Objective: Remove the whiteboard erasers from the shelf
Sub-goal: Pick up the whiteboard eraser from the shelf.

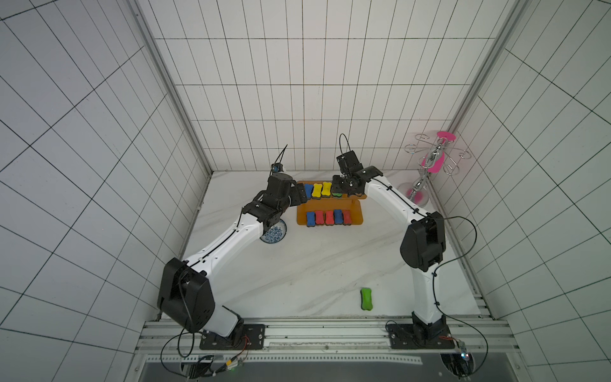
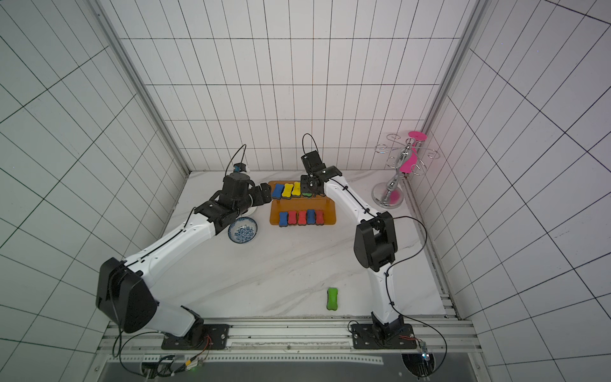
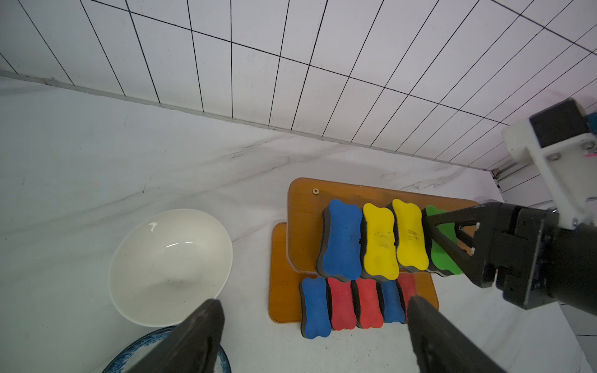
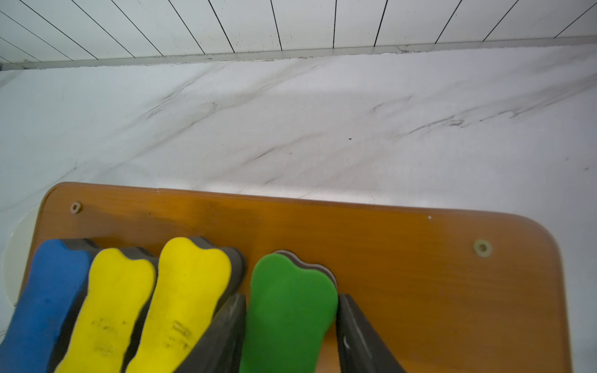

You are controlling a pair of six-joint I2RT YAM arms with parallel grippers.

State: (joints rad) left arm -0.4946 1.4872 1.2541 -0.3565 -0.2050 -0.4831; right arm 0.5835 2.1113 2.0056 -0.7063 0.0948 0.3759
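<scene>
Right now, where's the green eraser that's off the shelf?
In both top views, the green eraser lies on the table near its front edge, beside the right arm's base.

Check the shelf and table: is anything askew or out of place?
Nothing spilled or damaged. A green eraser lies alone on the table near the front, far from the shelf. In the lower row, one blue eraser sits slightly further back than the red erasers beside it.

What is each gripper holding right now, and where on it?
Left gripper: nothing, open. Right gripper: its fingers flank the green eraser at its long sides on the shelf; a firm clamp cannot be told.
</scene>
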